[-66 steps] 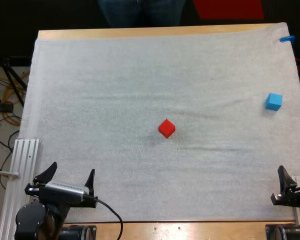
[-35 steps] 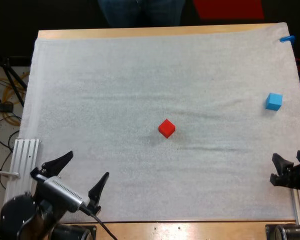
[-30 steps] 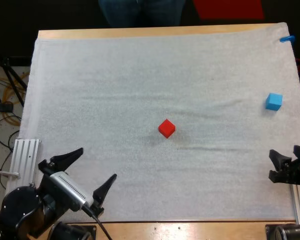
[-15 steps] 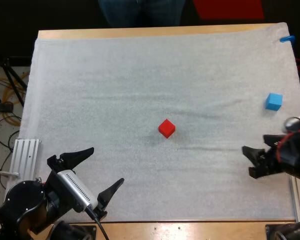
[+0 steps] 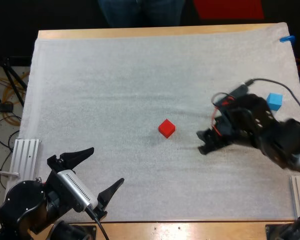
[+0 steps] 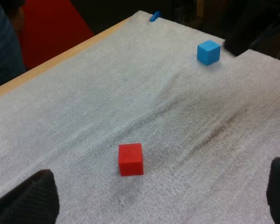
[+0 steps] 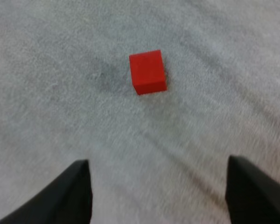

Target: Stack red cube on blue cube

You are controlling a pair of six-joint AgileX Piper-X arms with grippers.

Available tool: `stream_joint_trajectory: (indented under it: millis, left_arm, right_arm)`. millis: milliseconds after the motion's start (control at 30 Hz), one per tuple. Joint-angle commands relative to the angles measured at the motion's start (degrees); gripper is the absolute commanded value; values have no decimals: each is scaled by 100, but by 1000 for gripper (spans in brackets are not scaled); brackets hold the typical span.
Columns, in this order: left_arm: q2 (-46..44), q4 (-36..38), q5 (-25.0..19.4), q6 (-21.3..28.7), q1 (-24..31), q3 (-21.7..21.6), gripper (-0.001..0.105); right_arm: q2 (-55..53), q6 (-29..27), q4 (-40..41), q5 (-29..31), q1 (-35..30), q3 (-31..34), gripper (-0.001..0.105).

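From above, my right arm point(image 5: 270, 135) is a blur hiding one edge of the blue cube point(image 5: 276, 101); my right gripper point(image 5: 203, 142) is too smeared to read there. By wrist camera, my right fingers point(image 7: 72, 193) and left fingers point(image 6: 28, 200) run off the frame's edge. A person point(image 5: 140, 11) past the table's far side is cut off at the legs.

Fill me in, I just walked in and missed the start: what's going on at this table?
Two robot arms work over a white mat, and nothing is held yet. The right gripper hangs open just beside the red cube, which lies alone mid-mat. The blue cube sits apart near the mat's right edge. The left gripper is open too, over the near left corner. The stack is not yet begun.
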Motion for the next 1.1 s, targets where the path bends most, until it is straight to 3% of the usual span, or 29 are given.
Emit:
stream_joint_trajectory:
  millis: [0,333,633,1067]
  left_arm:
    - [12,-55,39,-33,-12,-52,87]
    - [12,-55,39,-33,-12,-52,87]
    - [12,-55,39,-33,-12,-52,87]
    - [12,-55,39,-33,-12,-52,87]
  right_arm:
    - [198,-159,-99,26,4,-131,59]
    - [1703,-889,-487,26,4,-932,59]
    - [2896,-961,-516,-58,4,-1563,59]
    - [3885,-953,-540,-282,429,-1642,59]
